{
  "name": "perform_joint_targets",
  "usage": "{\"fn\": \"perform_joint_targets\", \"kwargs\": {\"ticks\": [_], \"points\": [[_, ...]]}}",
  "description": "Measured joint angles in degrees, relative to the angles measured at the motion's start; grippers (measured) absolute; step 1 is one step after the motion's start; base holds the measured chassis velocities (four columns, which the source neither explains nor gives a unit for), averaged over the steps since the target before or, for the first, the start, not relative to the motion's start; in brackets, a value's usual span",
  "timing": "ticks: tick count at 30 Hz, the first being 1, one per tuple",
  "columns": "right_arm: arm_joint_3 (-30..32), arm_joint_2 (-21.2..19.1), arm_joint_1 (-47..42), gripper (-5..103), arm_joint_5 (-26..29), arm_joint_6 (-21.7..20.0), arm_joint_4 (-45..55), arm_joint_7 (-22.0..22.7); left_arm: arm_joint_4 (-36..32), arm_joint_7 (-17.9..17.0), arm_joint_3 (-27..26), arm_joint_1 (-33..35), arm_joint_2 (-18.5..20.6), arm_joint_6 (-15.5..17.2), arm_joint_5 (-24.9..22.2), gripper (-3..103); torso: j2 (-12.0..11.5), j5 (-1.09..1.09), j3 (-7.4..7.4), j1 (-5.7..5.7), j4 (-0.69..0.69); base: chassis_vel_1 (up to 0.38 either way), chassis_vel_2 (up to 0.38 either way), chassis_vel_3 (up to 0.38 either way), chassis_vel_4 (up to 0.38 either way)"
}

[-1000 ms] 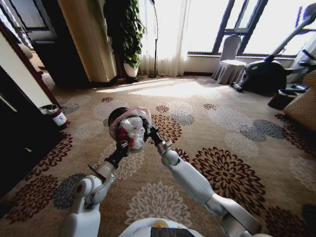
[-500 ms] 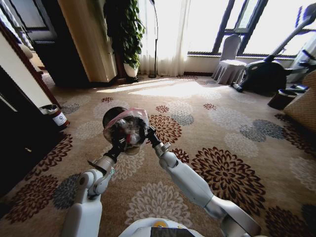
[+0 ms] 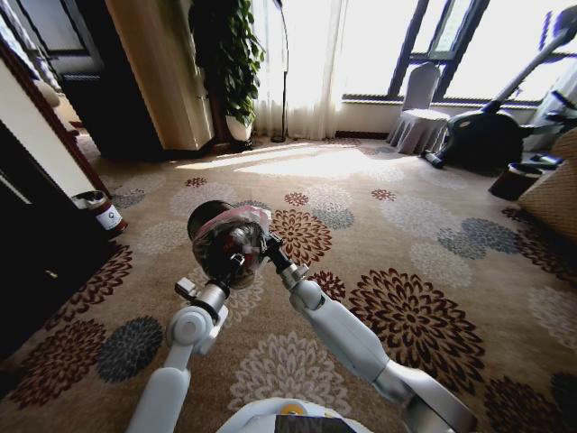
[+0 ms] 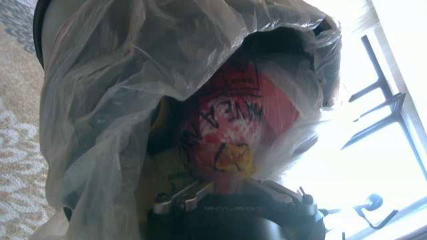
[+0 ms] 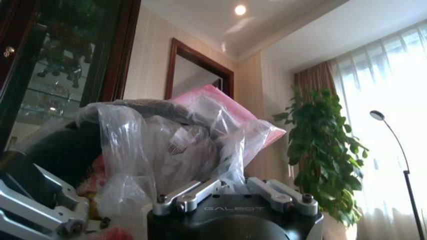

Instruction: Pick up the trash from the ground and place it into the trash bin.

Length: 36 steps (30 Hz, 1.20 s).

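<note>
The trash bin (image 3: pixel 225 245), small, round and dark with a translucent bag over its rim, hangs in the air above the patterned carpet, tipped on its side. My left gripper (image 3: pixel 219 278) reaches in at the trash in its mouth and my right gripper (image 3: pixel 268 249) holds its right side; both are shut, but only the right one is on its bagged rim. The left wrist view looks into the trash bin (image 4: pixel 120 100), where trash lies: a red printed wrapper (image 4: pixel 233 120) and a yellow scrap (image 4: pixel 235 159). In the right wrist view the bag (image 5: pixel 133 145) bunches over the rim, with a pink sheet (image 5: pixel 223 107) sticking out.
A larger dark bin with a white label (image 3: pixel 102 213) stands by the dark cabinet (image 3: pixel 36 234) on the left. A potted plant (image 3: pixel 230 63), a covered chair (image 3: pixel 420 117), an exercise machine (image 3: pixel 491 135) and a wicker piece (image 3: pixel 554 189) line the far side. Open carpet lies to the right.
The bin has turned, but the red contents seen earlier still show in its open end. My left forearm has swung more upright under it. The right arm barely moved.
</note>
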Motion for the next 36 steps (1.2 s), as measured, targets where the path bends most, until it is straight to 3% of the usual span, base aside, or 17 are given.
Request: {"fn": "perform_joint_targets", "kwargs": {"ticks": [2,5,6,9,11,13,15,17,21,27,30,36], "points": [[-0.01,-0.15,-0.10,0,-0.05,-0.01,0.22,0.00,-0.27,0.00,-0.17,0.01,-0.33,-0.69,-1.01,0,0.00,0.00,0.00,0.00,0.00,0.000,0.000,0.000,0.000],[-0.16,-0.76,-0.49,0,-0.09,-0.09,0.80,-0.02,-1.30,-0.23,-2.11,-0.09,-1.30,-3.21,-8.45,0,0.00,0.00,0.00,0.00,0.00,0.000,0.000,0.000,0.000],[-0.16,-0.76,-0.49,0,-0.09,-0.09,0.80,-0.02,-1.30,-0.23,-2.11,-0.09,-1.30,-3.21,-8.45,0,0.00,0.00,0.00,0.00,0.00,0.000,0.000,0.000,0.000],[-0.06,-1.32,-0.84,0,-0.11,-0.21,1.33,-0.08,-2.13,-1.16,-5.58,-0.93,-2.44,-6.99,-21.35,-2,0.00,0.00,0.00,0.00,0.00,0.000,0.000,0.000,0.000],[-0.06,-1.32,-0.84,0,-0.11,-0.21,1.34,-0.08,-2.15,-1.16,-5.63,-0.94,-2.46,-7.05,-21.59,-2,0.00,0.00,0.00,0.00,0.00,0.000,0.000,0.000,0.000],[0.00,-1.42,-1.01,0,-0.11,-0.31,1.44,-0.10,-2.92,-1.16,-5.90,-0.46,-2.46,-7.54,-24.25,9,0.00,0.00,0.00,0.00,0.00,0.000,0.000,0.000,0.000],[0.10,-1.36,-1.02,0,-0.17,-0.42,1.44,-0.11,-3.59,-1.04,-5.07,0.57,-2.43,-7.02,-22.61,19,0.00,0.00,0.00,0.00,0.00,0.000,0.000,0.000,0.000],[0.17,-1.35,-1.02,0,-0.18,-0.46,1.46,-0.11,-3.76,-0.99,-4.72,0.98,-2.52,-6.87,-21.84,19,0.00,0.00,0.00,0.00,0.00,0.000,0.000,0.000,0.000],[0.58,-2.08,-1.04,0,0.00,-1.03,2.26,-0.16,-4.31,-0.66,-4.08,2.59,-3.14,-6.74,-19.95,42,0.00,0.00,0.00,0.00,0.00,0.000,0.000,0.000,0.000],[0.76,-2.99,-1.01,0,0.61,-1.69,2.63,-0.17,-6.15,-0.59,-3.50,4.48,-3.16,-6.32,-19.30,58,0.00,0.00,0.00,0.00,-0.01,0.000,0.000,0.000,0.000],[0.93,-2.95,-0.48,0,0.93,-1.87,2.45,-0.17,-8.07,-0.54,-2.94,6.97,-3.25,-5.94,-18.33,75,0.00,0.00,-0.01,0.00,0.01,0.000,0.000,0.000,0.000],[1.11,-2.63,0.36,0,1.16,-2.01,1.48,-0.18,-10.08,-0.49,-2.63,8.84,-3.12,-5.16,-18.09,91,0.00,-0.01,0.00,0.00,0.00,0.000,0.000,0.000,0.000]]}}
